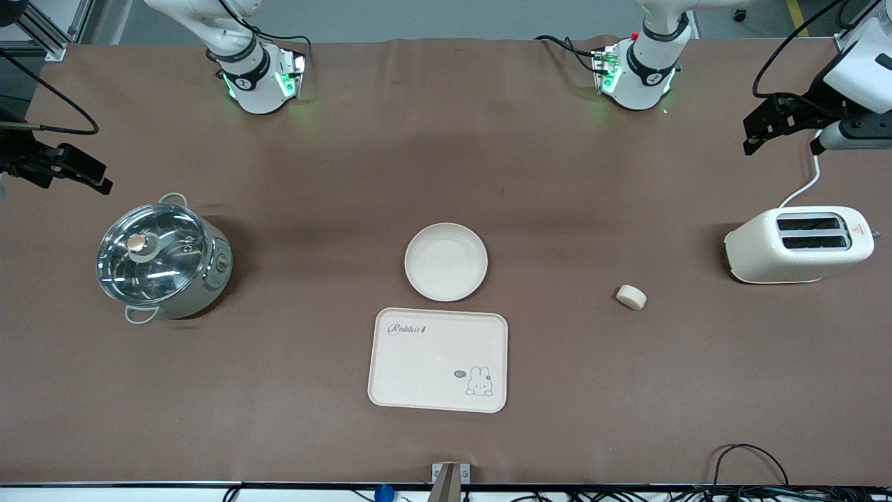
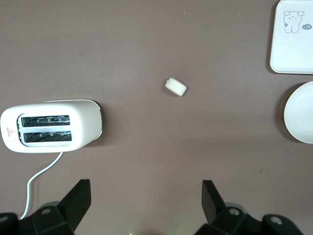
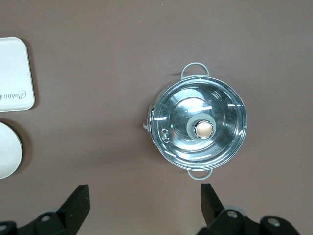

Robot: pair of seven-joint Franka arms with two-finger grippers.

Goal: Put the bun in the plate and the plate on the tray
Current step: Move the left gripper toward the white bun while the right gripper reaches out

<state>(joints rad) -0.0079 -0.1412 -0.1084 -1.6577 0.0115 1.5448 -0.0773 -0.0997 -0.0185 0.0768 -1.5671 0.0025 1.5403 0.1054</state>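
Observation:
The bun (image 1: 631, 297) lies on the brown table toward the left arm's end, apart from the plate (image 1: 446, 261). The plate is empty and sits mid-table, just farther from the front camera than the tray (image 1: 437, 359), which is bare. My left gripper (image 1: 756, 136) is open and empty, held high over the table's end by the toaster. Its wrist view shows the bun (image 2: 176, 86), plate (image 2: 301, 119) and tray (image 2: 293, 36) below the open gripper (image 2: 145, 200). My right gripper (image 1: 90, 174) is open and empty, high over the pot's end; it also shows in its own wrist view (image 3: 144, 203).
A cream toaster (image 1: 798, 244) with a white cord stands at the left arm's end, beside the bun. A lidded steel pot (image 1: 160, 254) stands at the right arm's end. Cables lie along the table edge nearest the front camera.

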